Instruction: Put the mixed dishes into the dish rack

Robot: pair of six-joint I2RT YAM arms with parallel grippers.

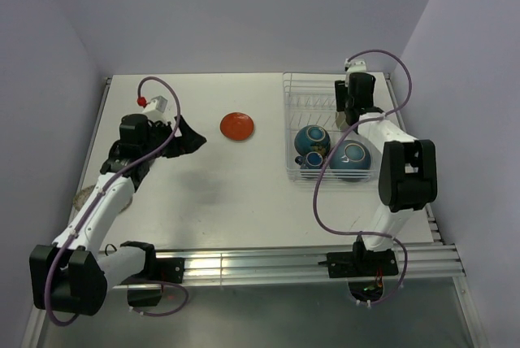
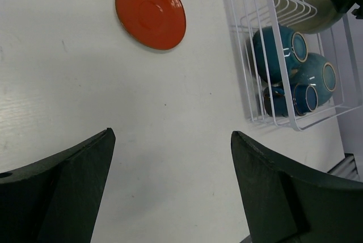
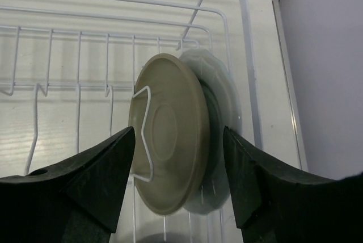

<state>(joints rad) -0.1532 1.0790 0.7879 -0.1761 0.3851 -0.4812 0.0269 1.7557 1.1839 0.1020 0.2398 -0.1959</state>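
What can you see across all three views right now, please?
Dish rack: one, white wire, table's far right.
Grey-olive plate: one, upright in a rack slot.
Pale plate: one, blue-white, upright behind it.
Teal bowls: two, rack's near end.
Small mug: one, dark, beside the bowls.
Orange-red plate: one, flat on the table, left of the rack.
Round speckled item: one, grey-beige, table's left edge, half hidden.
Table: one, white.
Left gripper: one, black, open over bare table.
Right gripper: one, black, open at the grey-olive plate.
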